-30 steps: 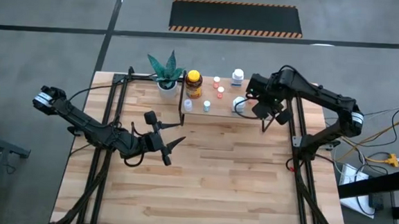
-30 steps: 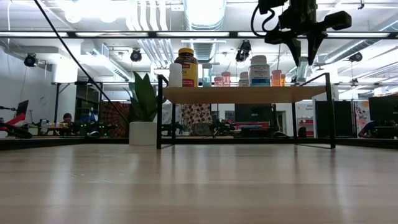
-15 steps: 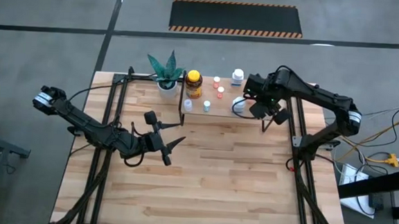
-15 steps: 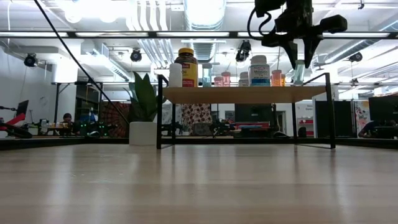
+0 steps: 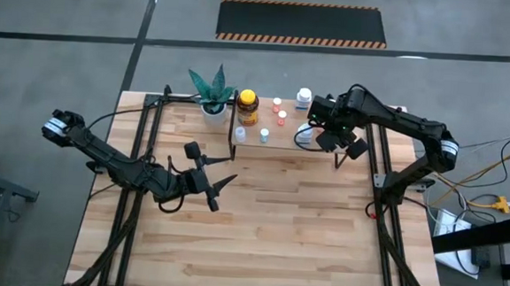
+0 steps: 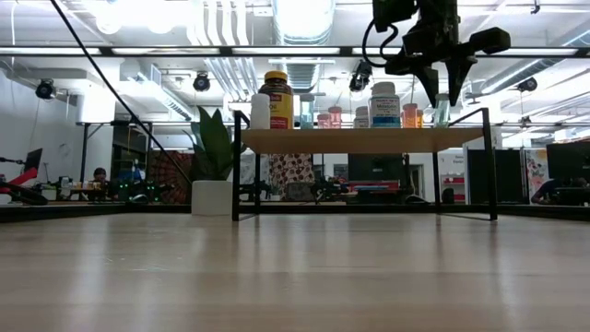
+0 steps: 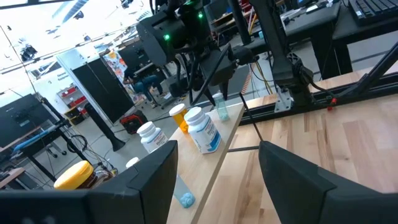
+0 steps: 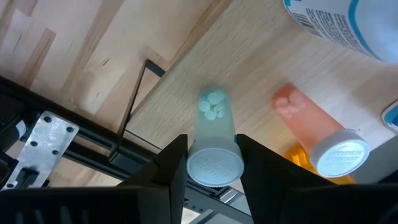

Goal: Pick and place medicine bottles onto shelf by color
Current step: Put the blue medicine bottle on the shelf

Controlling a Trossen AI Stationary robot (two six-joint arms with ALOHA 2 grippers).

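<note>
right hand [image 8: 211,163]: over the right end of the shelf [image 5: 282,134], upper right of centre in the high view. Fingers sit either side of a small clear bottle with green pills [image 8: 211,140]. In the right wrist view the cap fills the gap and looks to touch both fingers, but whether it is clamped I cannot tell.
green-pill bottle: upright on the shelf board near its right edge, just beside an orange bottle [image 8: 311,134]. In the low view it stands at the shelf's right end, under the hand.
why there: likely sorted by colour, so it gets its own spot at the end, apart from the orange and pink ones.
left hand [image 5: 215,189]: parked over bare tabletop [image 5: 258,232], left of centre in the high view, fingers apart, nothing between them. Waiting, clear of the right arm's path.
shelf load: big amber bottle with yellow cap [image 5: 247,107] at the left end, small white-capped bottles [image 5: 264,136] along the front, pink and orange bottles [image 5: 281,114] mid-board, larger white bottle with blue label [image 6: 384,103] right of centre.
plant pot [image 5: 213,110]: just left of the shelf on the tabletop, not part of the job.
step: right hand at the green one, by my read; gripped or not is unclear.
tabletop: no loose bottles seen off the shelf, so the task looks near its end.
risk: bottle is narrow and tall; a sideways pull-out could tip it into the orange one. Lift straight up.
</note>
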